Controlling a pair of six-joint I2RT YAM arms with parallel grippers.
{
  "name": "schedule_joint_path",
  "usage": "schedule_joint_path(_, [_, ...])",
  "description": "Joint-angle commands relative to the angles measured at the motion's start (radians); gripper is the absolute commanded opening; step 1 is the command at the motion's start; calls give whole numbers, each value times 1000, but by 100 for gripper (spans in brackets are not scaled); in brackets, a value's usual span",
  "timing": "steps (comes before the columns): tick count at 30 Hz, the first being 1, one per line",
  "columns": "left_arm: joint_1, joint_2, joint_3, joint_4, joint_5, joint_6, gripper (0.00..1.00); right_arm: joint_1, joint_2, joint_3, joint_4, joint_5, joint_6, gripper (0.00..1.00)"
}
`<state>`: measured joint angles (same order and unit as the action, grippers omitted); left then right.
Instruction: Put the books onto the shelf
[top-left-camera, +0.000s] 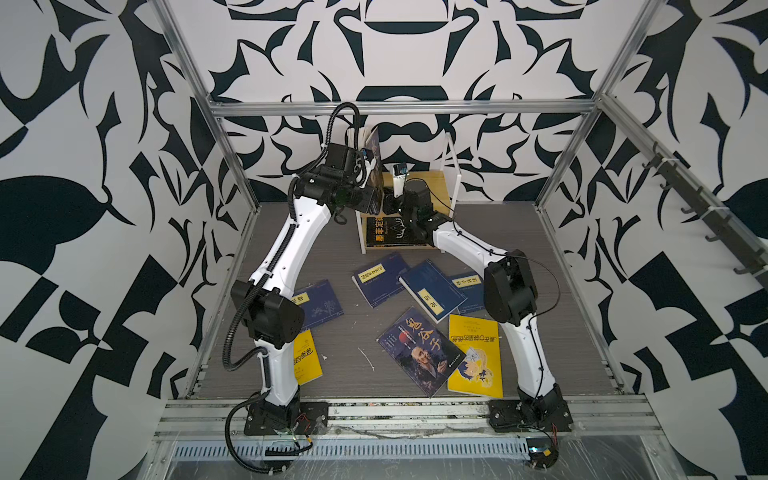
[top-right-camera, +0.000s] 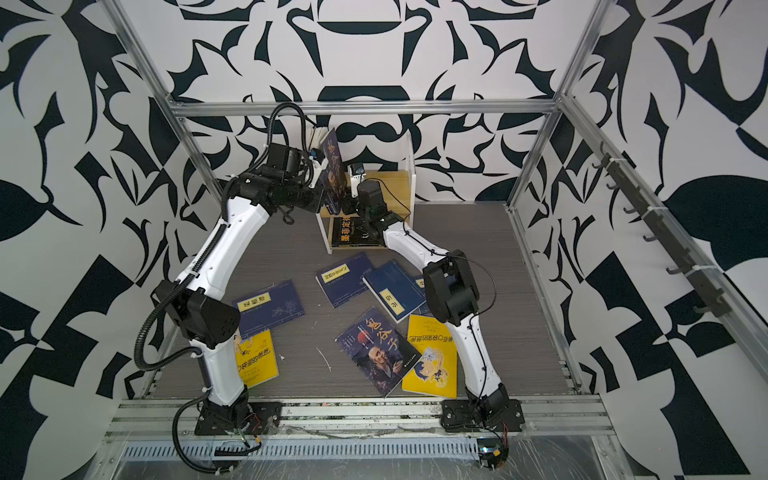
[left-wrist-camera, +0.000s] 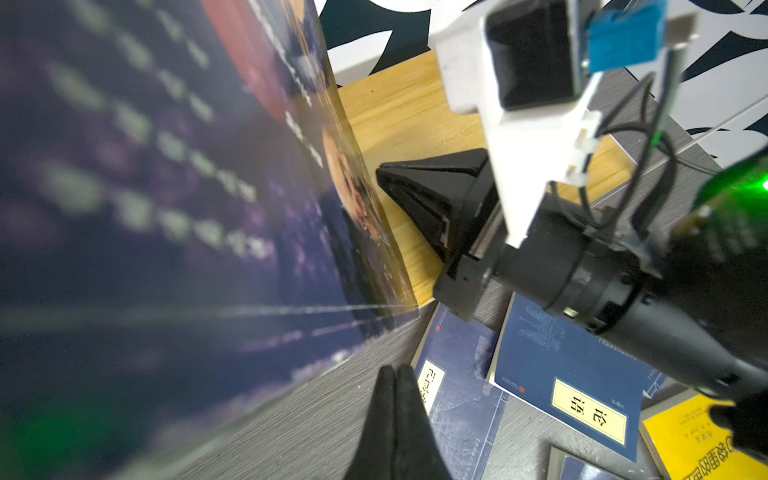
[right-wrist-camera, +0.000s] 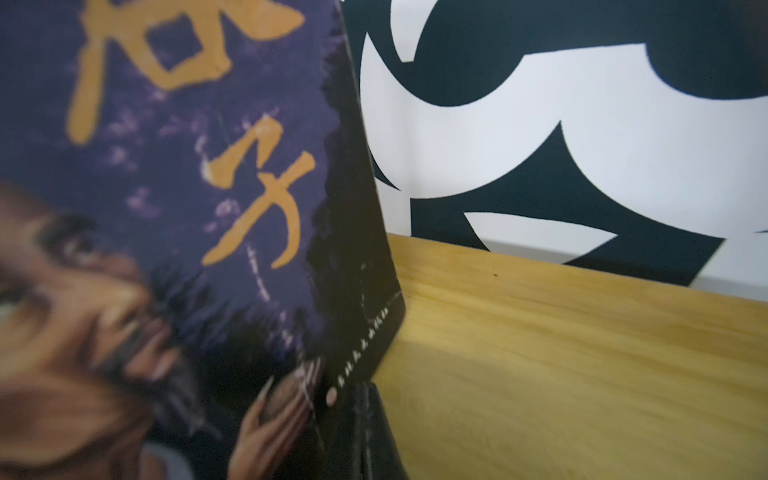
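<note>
- We count one book up so far: the standing portrait book (top-left-camera: 375, 166) is upright on the top board of the shelf (top-left-camera: 432, 183), at that board's left end. Its pages look slightly splayed.
- We see the left pincer (left-wrist-camera: 395, 374) pressed together with nothing between its fingers, just beside the book's outer face. We cannot tell whether it touches.
- The right pincer (left-wrist-camera: 386, 176) is pressed together too, low over the top board, with its tip at the book's other face. We judge the two are steadying the book, not carrying it.
- The lower board holds only the black book (top-left-camera: 384, 232), which is not one of ours.
- Flat on the desk (top-left-camera: 519, 228) lie four navy books (top-left-camera: 380, 278), the flat portrait book (top-left-camera: 419, 351) and two yellow books (top-left-camera: 476, 355).
- We reckon the task is barely begun, with seven books left to lift. The first book may tip if it is released carelessly.
</note>
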<state>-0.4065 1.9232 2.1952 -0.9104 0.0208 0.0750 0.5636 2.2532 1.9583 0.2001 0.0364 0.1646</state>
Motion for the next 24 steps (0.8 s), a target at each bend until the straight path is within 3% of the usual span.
schedule_joint_path(1, [-7, -8, 26, -40, 13, -11, 0, -5, -116, -46, 15, 26, -25, 0])
schedule_joint_path(9, [-25, -104, -54, -64, 137, -37, 4, -4, -326, -235, -25, 47, 2, 2])
schedule_joint_path(15, [-25, -224, -252, -29, 181, -38, 31, -4, -491, -383, -134, 35, 30, 27])
schedule_joint_path(19, [-17, -301, -400, -1, 195, -11, 49, 2, -598, -541, -107, 0, 50, 51])
schedule_joint_path(24, [88, -386, -580, 50, 307, -70, 70, 5, -731, -727, -98, -8, 82, 57])
